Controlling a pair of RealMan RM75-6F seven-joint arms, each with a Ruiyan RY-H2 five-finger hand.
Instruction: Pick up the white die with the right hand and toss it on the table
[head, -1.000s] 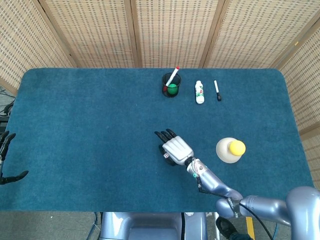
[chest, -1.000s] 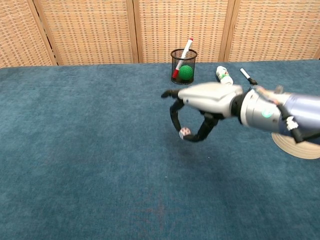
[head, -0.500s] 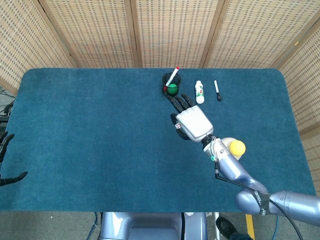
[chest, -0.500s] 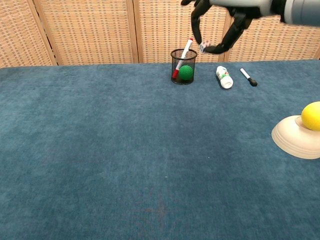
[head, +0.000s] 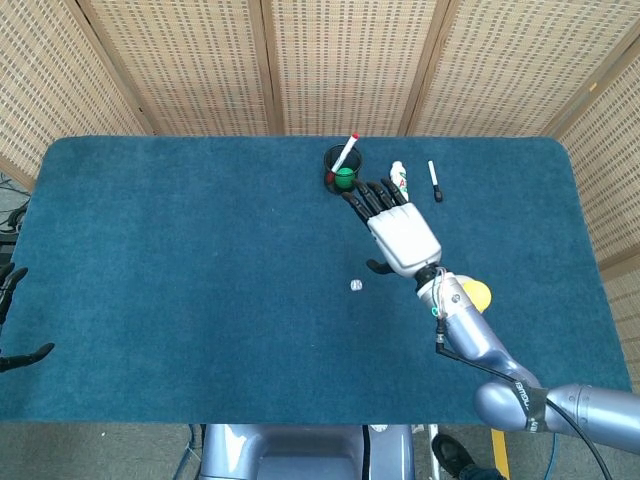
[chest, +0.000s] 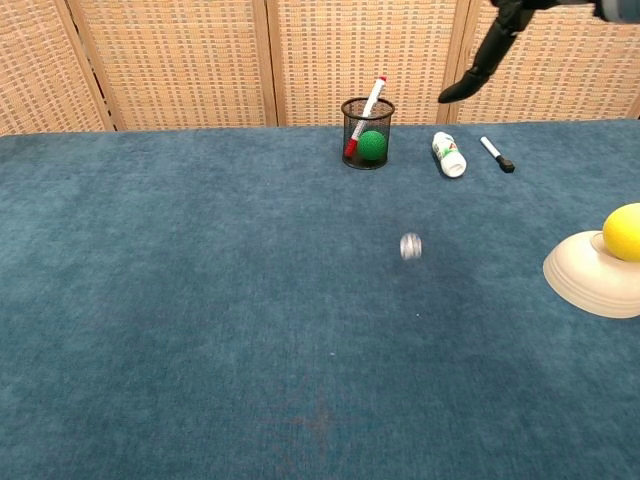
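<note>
The white die (head: 356, 285) is free of my hand; the chest view shows the die (chest: 411, 246) as a blurred spot just above the blue table (head: 180, 250). My right hand (head: 395, 225) is raised over the table's middle right, fingers spread and empty. In the chest view only its dark thumb and part of the grey arm show at the top edge. My left hand (head: 12, 315) hangs off the table's left edge with fingers apart, holding nothing.
A black mesh cup (head: 342, 172) with a green ball and a red-and-white pen stands at the back. Beside it lie a small white bottle (head: 399, 178) and a black marker (head: 435, 181). A yellow ball (head: 474, 295) rests on a cream dish (chest: 590, 280) at the right.
My right hand rose from the table with the die, swung toward the back right and opened. The die left it and is now down by the table.
</note>
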